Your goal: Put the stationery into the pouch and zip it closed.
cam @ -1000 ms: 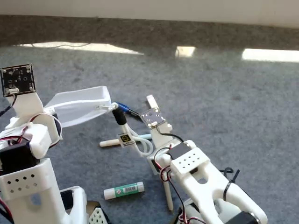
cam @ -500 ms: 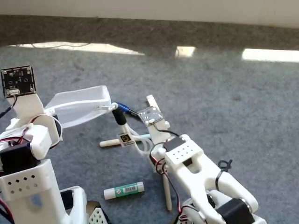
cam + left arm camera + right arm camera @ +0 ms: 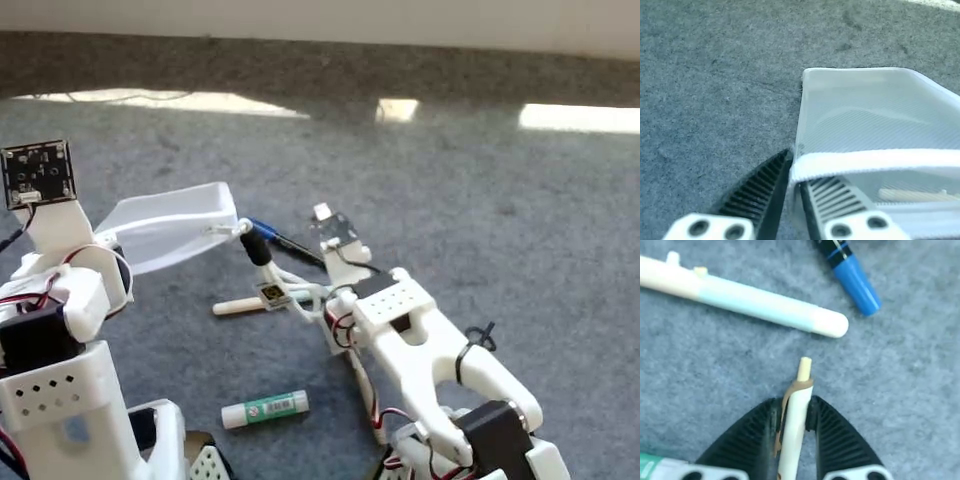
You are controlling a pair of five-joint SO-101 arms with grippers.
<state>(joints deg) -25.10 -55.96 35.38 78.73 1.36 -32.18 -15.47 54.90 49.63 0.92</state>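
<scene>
My left gripper [image 3: 792, 172] is shut on the rim of the white mesh pouch [image 3: 865, 115], holding it up off the carpet with its mouth open; the pouch [image 3: 170, 232] hangs at the left. My right gripper [image 3: 792, 410] is shut on a cream pen [image 3: 794, 430] whose tip pokes out past the fingertips. Just beyond that tip lie a white and light-blue pen [image 3: 750, 302] and a blue-capped pen [image 3: 852, 280]. In the high view my right gripper [image 3: 322, 312] is low over the pens, with the cream pen [image 3: 362, 390] running under the arm.
A green-labelled glue stick [image 3: 265, 407] lies on the grey carpet near the front. The black end of a looped white cable and the blue-capped pen [image 3: 285, 243] lie beside the pouch's mouth. Open carpet stretches to the right and back.
The right gripper has closed on the cream pen. The left arm and the pouch have not moved.
</scene>
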